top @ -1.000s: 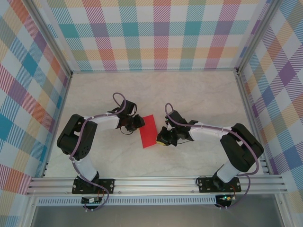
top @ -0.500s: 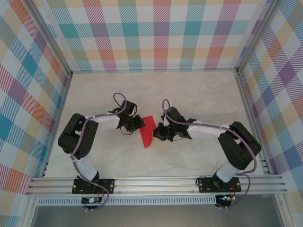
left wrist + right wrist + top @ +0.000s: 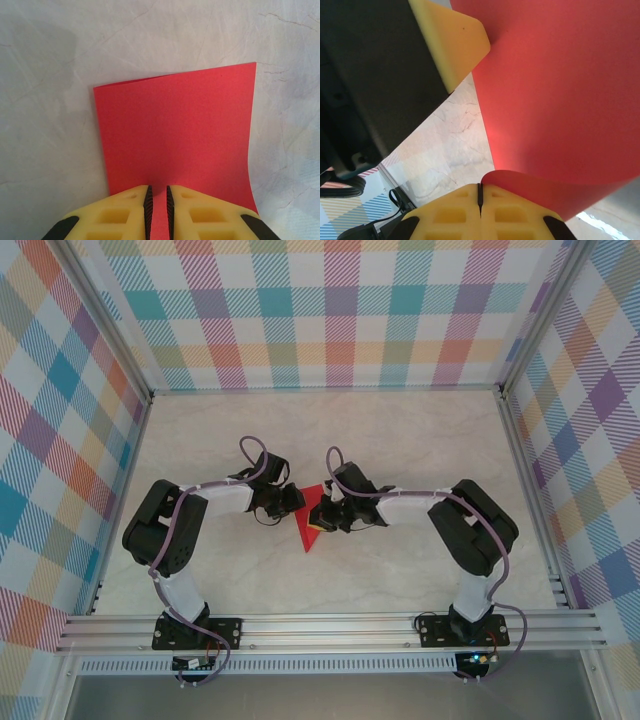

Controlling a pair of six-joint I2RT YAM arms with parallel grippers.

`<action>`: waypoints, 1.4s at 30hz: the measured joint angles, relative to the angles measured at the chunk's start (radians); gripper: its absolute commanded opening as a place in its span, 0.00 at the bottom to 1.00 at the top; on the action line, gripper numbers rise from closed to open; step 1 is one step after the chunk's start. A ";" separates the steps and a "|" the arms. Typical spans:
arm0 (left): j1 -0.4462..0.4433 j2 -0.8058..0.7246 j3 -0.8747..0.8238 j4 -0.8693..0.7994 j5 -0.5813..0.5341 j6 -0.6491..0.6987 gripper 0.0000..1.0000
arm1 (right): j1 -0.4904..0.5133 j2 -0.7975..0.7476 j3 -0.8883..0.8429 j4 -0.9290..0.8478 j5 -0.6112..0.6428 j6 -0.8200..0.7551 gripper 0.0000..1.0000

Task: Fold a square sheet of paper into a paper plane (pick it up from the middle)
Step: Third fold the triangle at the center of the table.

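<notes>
The left gripper (image 3: 157,192) rests part open on the edge of the red sheet (image 3: 175,135), pinning it flat so it cannot slide. Opposite the left gripper, the right gripper (image 3: 480,187) (fingers (image 3: 450,215) pinched tight on the far edge, it seems) curls that side toward the left gripper, likely starting a fold.
</notes>
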 measured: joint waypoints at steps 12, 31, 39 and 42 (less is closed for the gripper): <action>0.000 -0.042 -0.005 -0.035 -0.072 0.004 0.17 | 0.001 0.050 0.005 0.042 0.000 -0.003 0.02; 0.000 -0.016 -0.004 -0.032 -0.071 0.007 0.14 | 0.001 0.110 0.031 0.092 -0.005 -0.007 0.03; 0.000 -0.016 -0.004 -0.032 -0.071 0.008 0.14 | 0.001 0.114 0.034 0.086 -0.010 -0.037 0.03; 0.000 -0.016 -0.004 -0.032 -0.070 0.009 0.14 | 0.001 0.114 0.039 0.079 -0.012 -0.055 0.03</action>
